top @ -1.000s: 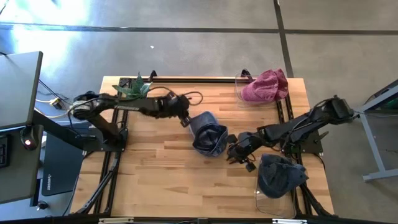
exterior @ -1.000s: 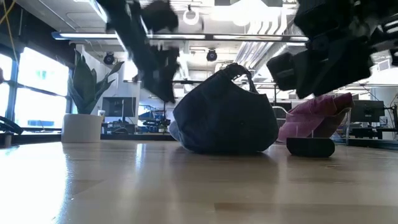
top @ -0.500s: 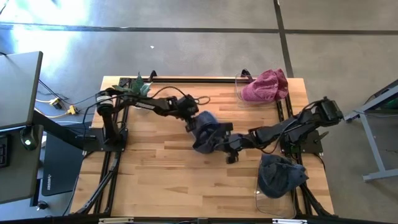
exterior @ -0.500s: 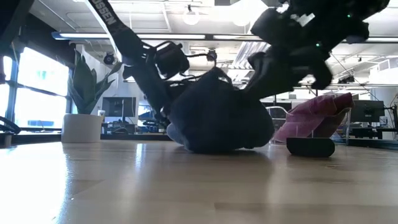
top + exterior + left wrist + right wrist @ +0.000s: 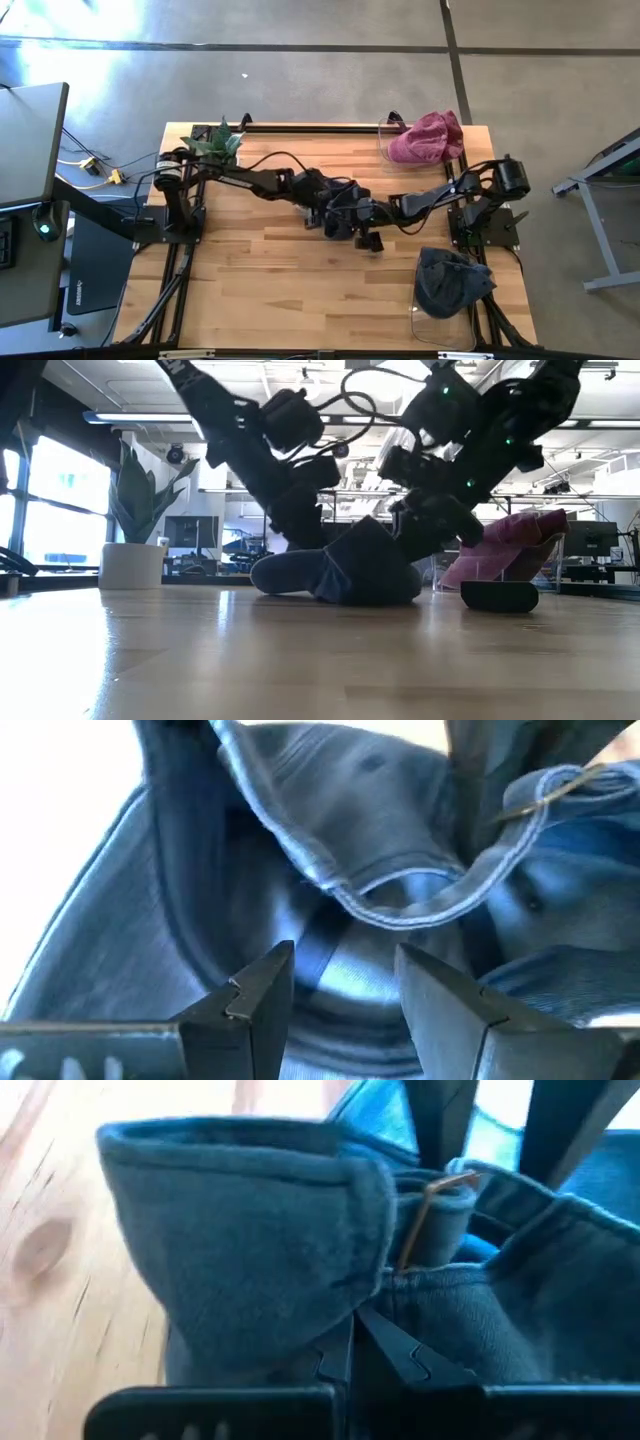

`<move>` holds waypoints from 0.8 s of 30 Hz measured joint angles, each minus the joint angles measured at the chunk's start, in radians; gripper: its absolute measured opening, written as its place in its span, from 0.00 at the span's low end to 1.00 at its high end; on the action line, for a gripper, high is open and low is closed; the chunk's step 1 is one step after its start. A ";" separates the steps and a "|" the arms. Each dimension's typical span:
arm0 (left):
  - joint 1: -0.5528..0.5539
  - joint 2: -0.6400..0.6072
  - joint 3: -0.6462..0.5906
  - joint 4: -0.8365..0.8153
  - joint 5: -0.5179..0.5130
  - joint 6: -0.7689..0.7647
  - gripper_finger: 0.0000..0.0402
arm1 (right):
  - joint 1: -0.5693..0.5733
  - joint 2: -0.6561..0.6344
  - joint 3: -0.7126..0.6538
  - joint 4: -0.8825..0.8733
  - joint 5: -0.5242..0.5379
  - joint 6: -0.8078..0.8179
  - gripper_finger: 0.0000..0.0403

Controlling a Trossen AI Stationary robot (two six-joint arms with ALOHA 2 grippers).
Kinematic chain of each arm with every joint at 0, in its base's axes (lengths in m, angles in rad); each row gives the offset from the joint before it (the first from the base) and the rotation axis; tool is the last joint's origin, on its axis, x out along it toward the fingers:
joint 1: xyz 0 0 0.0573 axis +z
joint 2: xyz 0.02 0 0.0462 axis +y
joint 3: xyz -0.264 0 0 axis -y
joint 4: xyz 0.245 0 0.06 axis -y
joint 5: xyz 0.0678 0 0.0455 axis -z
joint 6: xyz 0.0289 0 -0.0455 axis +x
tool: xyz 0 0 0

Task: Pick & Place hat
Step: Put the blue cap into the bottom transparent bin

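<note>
Midway: right gripper (image 5: pixel 345 1350) clamps the hat (image 5: pixel 345 565) at mid-table; left gripper (image 5: pixel 340 985) gapes beside it; placing remains.

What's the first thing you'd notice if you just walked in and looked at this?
Both robot arms meet mid-table over a crumpled blue hat. The right gripper is pinched shut on its fabric, and the left gripper hovers open right above it. A pink hat sits at the far right corner.
</note>
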 joint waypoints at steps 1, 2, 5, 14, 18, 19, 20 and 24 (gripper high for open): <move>-0.007 0.000 0.015 -0.037 -0.034 -0.009 0.42 | -0.004 0.004 0.000 -0.001 -0.012 -0.009 0.02; -0.016 0.000 0.035 -0.089 -0.085 -0.028 0.42 | -0.005 0.003 0.000 -0.005 -0.013 -0.013 0.02; -0.038 -0.024 0.106 -0.309 -0.253 -0.095 0.42 | -0.004 -0.012 0.000 -0.025 0.007 -0.013 0.01; 0.040 -0.056 0.163 -0.579 -0.498 -0.268 0.42 | -0.004 -0.032 0.000 -0.070 0.006 0.002 0.02; 0.117 -0.044 0.093 -0.540 -0.504 -0.266 0.42 | -0.002 -0.032 0.000 -0.077 0.005 0.000 0.00; 0.129 -0.029 0.077 -0.499 -0.516 -0.260 0.42 | -0.002 -0.032 0.000 -0.074 0.002 -0.002 0.00; 0.140 -0.018 0.059 -0.464 -0.514 -0.256 0.42 | -0.002 -0.032 0.000 -0.072 -0.004 -0.002 0.00; 0.162 -0.016 -0.014 -0.321 -0.420 -0.185 0.42 | -0.005 -0.032 0.000 -0.020 -0.014 -0.002 0.01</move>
